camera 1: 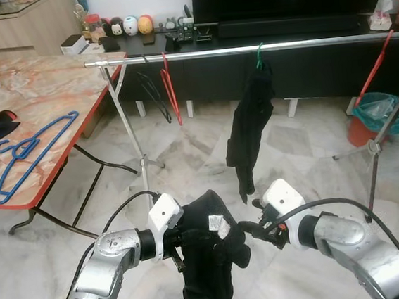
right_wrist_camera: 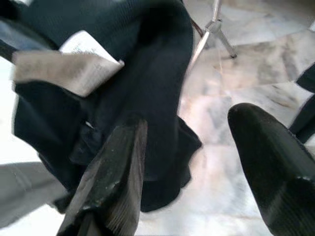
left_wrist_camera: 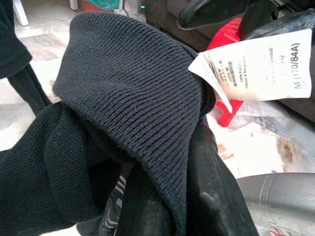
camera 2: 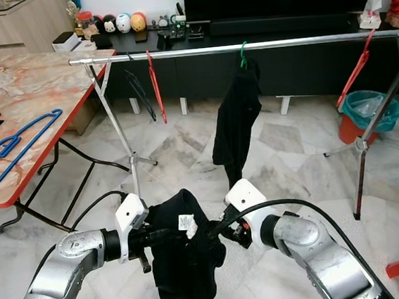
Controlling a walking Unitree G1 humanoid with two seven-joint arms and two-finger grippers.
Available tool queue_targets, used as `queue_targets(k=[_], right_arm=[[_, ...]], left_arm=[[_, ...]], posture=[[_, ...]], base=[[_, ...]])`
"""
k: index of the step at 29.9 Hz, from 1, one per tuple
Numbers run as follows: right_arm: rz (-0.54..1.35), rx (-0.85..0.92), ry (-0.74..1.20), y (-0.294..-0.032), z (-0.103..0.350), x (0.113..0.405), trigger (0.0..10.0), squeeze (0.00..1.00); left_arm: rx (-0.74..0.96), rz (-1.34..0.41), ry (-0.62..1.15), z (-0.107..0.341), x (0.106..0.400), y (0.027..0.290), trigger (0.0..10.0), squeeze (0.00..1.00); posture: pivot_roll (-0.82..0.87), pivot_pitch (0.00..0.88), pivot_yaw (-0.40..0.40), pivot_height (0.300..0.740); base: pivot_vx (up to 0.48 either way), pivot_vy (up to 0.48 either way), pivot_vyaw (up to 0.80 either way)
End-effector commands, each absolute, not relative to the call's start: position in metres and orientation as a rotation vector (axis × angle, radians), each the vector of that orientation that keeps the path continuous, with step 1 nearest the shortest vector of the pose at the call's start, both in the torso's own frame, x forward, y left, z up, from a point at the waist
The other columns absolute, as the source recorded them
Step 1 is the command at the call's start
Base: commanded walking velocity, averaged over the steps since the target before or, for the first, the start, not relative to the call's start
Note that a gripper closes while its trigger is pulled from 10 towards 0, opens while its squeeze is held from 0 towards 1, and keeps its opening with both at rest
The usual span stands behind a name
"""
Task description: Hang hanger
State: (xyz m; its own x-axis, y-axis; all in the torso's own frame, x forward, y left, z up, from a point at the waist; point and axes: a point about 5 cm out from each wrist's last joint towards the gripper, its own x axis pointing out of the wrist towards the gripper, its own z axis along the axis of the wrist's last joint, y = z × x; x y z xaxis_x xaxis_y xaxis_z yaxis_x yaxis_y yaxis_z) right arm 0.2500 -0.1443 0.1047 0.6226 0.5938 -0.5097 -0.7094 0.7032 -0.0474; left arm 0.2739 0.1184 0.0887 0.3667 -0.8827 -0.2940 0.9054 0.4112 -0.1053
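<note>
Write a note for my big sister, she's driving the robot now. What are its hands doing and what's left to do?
Left gripper: shut on the black sweater, held up in front of the robot over the floor.
Right gripper: open, fingers right beside the sweater, gripping nothing.
Clothes rail stands ahead; a black garment on a green hanger and a bare red hanger already hang there.
A blue hanger lies on the table.
Left to do: carry the sweater to the rail and hook it on.

2 blue hangers (camera 1: 34, 153) (table), 2 red hangers (camera 1: 171, 92), 3 black garments (camera 1: 250, 127).
</note>
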Motion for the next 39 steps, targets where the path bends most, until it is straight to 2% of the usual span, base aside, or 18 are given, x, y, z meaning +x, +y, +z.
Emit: queue_targets(k=[1,7,8,15,27,39], right_arm=[[0.771,-0.171,0.461,-0.143,0.109,0.250,10.0,0.00],[0.831,-0.137,0.444,-0.136,0.109,0.244,10.0,0.00],[0.836,-0.129,0.445,-0.136,0.109,0.245,10.0,0.00],[0.856,-0.133,0.450,-0.136,0.110,0.243,10.0,0.00],[0.792,-0.291,0.545,-0.152,0.095,0.248,10.0,0.00],[0.824,-0.235,0.433,-0.146,0.120,0.249,10.0,0.00]], left_arm=[[0.079,-1.163,0.302,0.096,0.274,0.119,0.0,0.00],[0.079,-1.163,0.294,0.097,0.275,0.117,0.0,0.00],[0.083,-1.157,0.292,0.097,0.275,0.116,10.0,0.00],[0.081,-1.159,0.294,0.097,0.276,0.115,10.0,0.00],[0.027,-1.221,0.253,0.116,0.276,0.103,10.0,0.00],[0.009,-1.222,0.263,0.115,0.274,0.097,10.0,0.00]], posture=[[-0.01,0.036,0.039,0.740],[-0.01,0.037,0.039,0.740],[-0.01,0.035,0.039,0.740],[-0.01,0.036,0.038,0.740],[-0.01,0.037,0.034,0.740],[-0.01,0.037,0.033,0.740]], base=[[0.000,0.000,0.00],[0.000,0.000,0.00],[0.000,0.000,0.00],[0.000,0.000,0.00],[0.000,0.000,0.00],[0.000,0.000,0.00]])
